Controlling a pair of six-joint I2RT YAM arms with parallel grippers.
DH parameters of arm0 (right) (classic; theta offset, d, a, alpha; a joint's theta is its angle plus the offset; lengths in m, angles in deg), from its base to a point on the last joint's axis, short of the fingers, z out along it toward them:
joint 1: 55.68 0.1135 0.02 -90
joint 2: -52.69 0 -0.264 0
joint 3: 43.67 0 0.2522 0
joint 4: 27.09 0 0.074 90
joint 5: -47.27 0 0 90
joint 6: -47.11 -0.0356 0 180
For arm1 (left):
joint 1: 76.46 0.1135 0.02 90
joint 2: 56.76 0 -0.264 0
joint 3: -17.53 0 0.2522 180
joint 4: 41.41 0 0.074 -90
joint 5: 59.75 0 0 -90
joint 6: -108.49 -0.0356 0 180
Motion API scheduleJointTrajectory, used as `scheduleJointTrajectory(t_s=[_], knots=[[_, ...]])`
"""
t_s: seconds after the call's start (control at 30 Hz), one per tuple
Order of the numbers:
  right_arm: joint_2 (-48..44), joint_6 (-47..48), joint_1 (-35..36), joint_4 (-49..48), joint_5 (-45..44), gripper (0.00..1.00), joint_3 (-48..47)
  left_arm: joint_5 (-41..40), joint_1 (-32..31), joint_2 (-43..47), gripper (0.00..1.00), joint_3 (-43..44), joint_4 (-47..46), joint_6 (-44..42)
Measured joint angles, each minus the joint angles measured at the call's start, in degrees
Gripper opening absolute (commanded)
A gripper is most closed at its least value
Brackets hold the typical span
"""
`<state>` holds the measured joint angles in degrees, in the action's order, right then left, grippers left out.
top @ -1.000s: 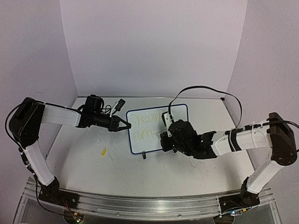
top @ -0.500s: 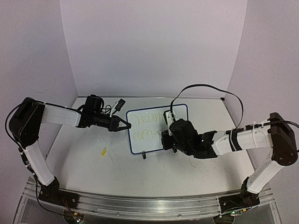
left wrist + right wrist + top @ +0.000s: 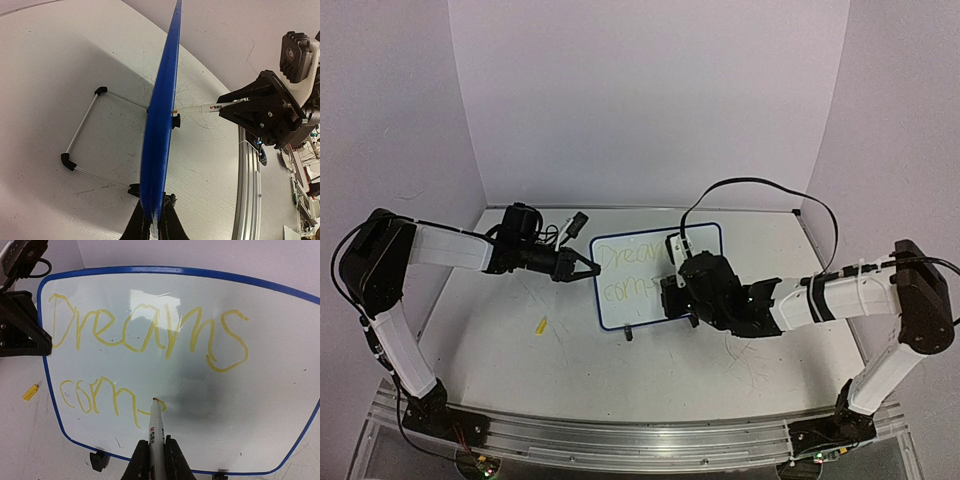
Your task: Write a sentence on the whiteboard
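The whiteboard [image 3: 642, 272] stands upright on the table; the left wrist view shows it edge-on [image 3: 162, 105]. Its face fills the right wrist view [image 3: 210, 365]. The sentence [image 3: 150, 335] reads "Dreams" on the top line in yellow-green, with "com" and a small started stroke below. My left gripper [image 3: 586, 268] is shut on the board's left rim [image 3: 154, 227]. My right gripper [image 3: 670, 296] is shut on a white marker [image 3: 156, 427], fingers on both sides of the barrel [image 3: 155, 457]. The marker tip touches the board at the end of the second line.
A yellow marker cap [image 3: 541, 324] lies on the table left of the board, and also shows in the right wrist view [image 3: 30, 392]. The wire stand [image 3: 82, 125] juts out behind the board. Black clip feet [image 3: 97, 459] hold its lower rim. Purple walls enclose the table.
My right gripper has shifted slightly left and toward the board with the marker, adding a stroke to the second line. The left arm and the board have not moved.
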<state>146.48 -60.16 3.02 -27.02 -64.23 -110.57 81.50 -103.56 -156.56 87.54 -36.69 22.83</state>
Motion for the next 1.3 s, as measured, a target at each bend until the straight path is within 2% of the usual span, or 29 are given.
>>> scheduleJointTrajectory(t_s=[0.87, 1.3], knots=[[0.1, -1.2, 0.0, -0.3, 4.5, 0.00, 2.3, 0.0, 0.0, 0.0, 0.00, 0.0, 0.0, 0.0], [-4.3, -0.5, -0.6, 4.2, 0.6, 0.00, 4.1, 0.1, 0.0, 0.0, 0.00, 0.0, 0.0, 0.0]])
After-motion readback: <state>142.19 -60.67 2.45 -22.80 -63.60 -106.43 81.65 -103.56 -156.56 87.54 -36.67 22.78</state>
